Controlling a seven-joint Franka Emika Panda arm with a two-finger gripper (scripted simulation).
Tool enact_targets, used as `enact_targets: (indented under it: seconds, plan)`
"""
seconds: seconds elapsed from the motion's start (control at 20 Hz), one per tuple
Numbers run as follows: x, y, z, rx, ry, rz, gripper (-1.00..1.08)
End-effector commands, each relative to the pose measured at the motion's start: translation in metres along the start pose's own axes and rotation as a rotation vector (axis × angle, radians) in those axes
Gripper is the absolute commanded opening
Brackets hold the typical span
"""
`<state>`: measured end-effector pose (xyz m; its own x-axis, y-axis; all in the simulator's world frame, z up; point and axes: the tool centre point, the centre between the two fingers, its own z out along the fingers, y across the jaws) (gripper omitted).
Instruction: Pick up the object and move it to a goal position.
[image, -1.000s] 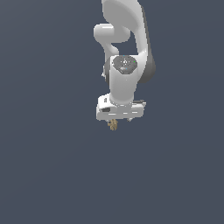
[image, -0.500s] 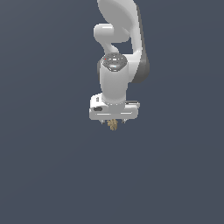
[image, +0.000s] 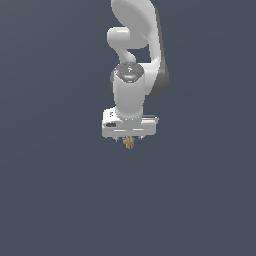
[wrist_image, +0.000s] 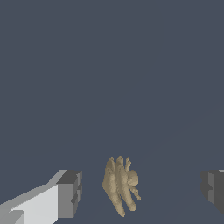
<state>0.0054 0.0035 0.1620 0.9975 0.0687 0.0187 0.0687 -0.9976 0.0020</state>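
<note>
In the wrist view we are looking past our own gripper (wrist_image: 141, 188); its jaws are standing wide, one grey pad (wrist_image: 70, 192) and the other at the opposite edge, each clear of the tan, knobbly object (wrist_image: 120, 186) lying between them, somewhat nearer the first pad; nothing is being gripped yet. The object is showing several ribbed lobes side by side with small nubs sticking out; we are judging it light and stiff, its uneven surface likely to twist under flat pads, so we are favouring a hold across the thick ribbed middle, not the nubs. Farther off, in the exterior view, the object (image: 129, 143) is peeking out just below the gripper (image: 129, 141), centre of frame, under the white arm (image: 131, 95); beyond is plain dark ground (image: 50, 200), with no goal marker showing.
</note>
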Motion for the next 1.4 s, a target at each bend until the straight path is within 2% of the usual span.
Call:
enact_targets:
  seconds: [0.0,0.75,1.35]
  plan:
    - [-0.005,0.0,0.006,0.0,-0.002,-0.021,1.0]
    - [-0.064,-0.005,0.058,0.003,-0.017,-0.239,1.0]
    - [-0.071,-0.005,0.071,0.004,-0.019,-0.26,1.0]
